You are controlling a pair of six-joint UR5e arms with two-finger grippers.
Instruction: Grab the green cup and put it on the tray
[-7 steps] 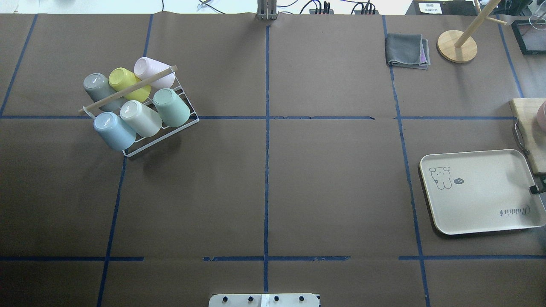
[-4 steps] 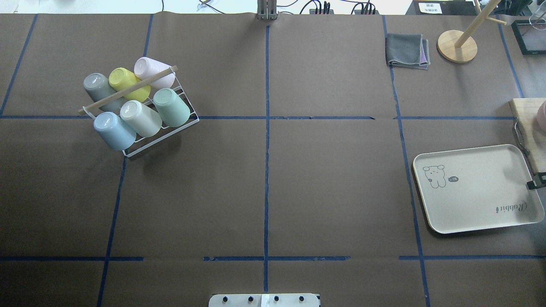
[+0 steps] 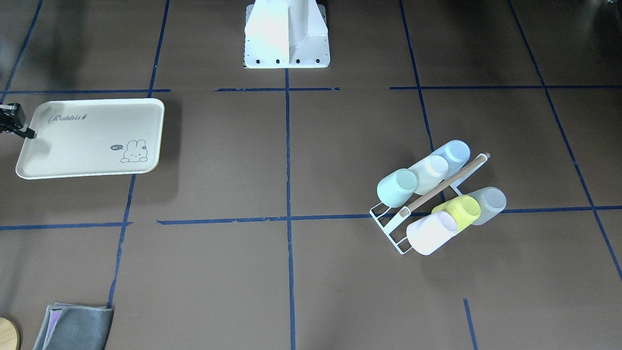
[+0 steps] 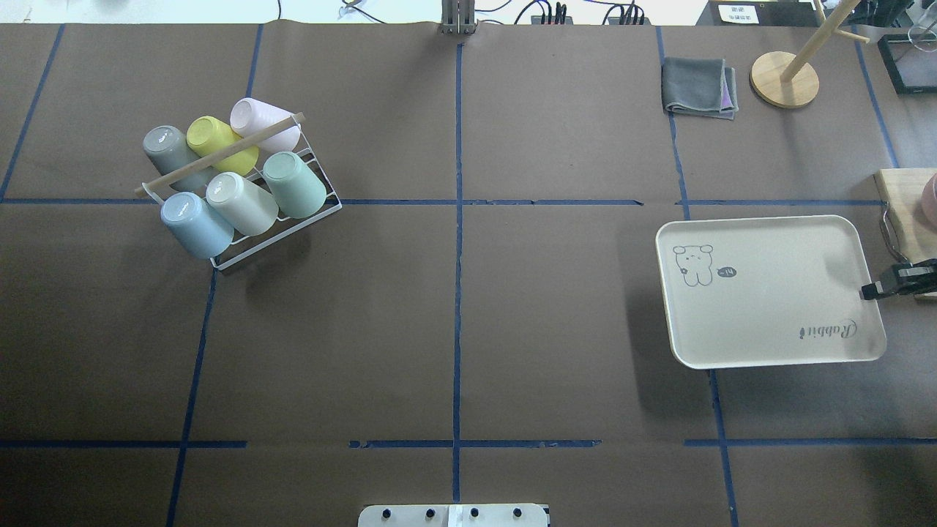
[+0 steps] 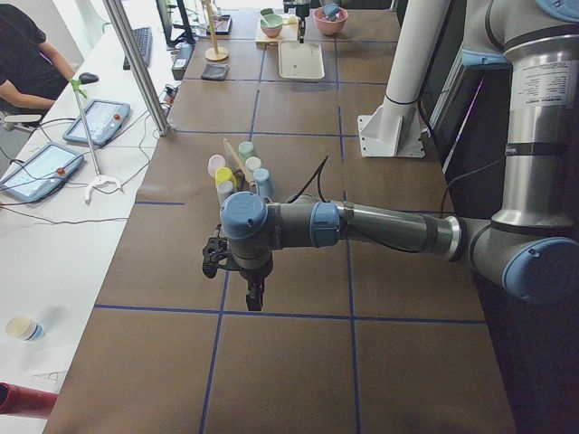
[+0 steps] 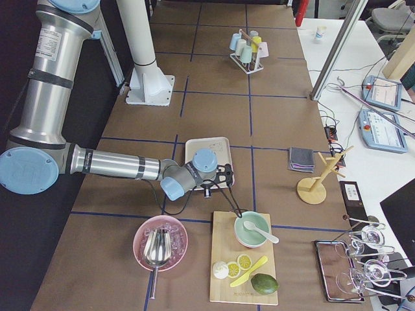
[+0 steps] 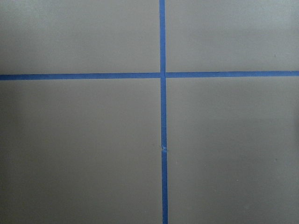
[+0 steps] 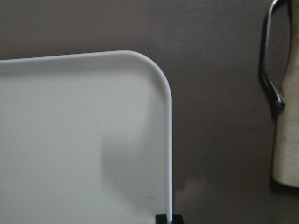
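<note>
Tapered green cup [image 4: 294, 184] (mint, handleless) on rack [image 4: 278, 236], right gripper [image 4: 868, 293] pinching tray [image 4: 768, 315] rim, left gripper [image 5: 254, 297] unclear

The mint-green cup [image 4: 294, 184] leans tilted, base up, in a wire rack [image 4: 219, 153]. Well apart from it is the cream bunny-printed tray [image 4: 768, 315], its short rim pinched by the right gripper [image 4: 868, 293].

The desk [image 4: 571, 329] is covered with matt brown paper, with blue tape lines [image 4: 458, 293]. The tray [image 4: 768, 307] looks like smooth cream plastic, nearly matt. The green cup [image 4: 295, 184] is smooth plastic with a soft shine. The rack [image 4: 241, 253] is thin white wire with a bare wooden rod [image 4: 219, 154].
</note>
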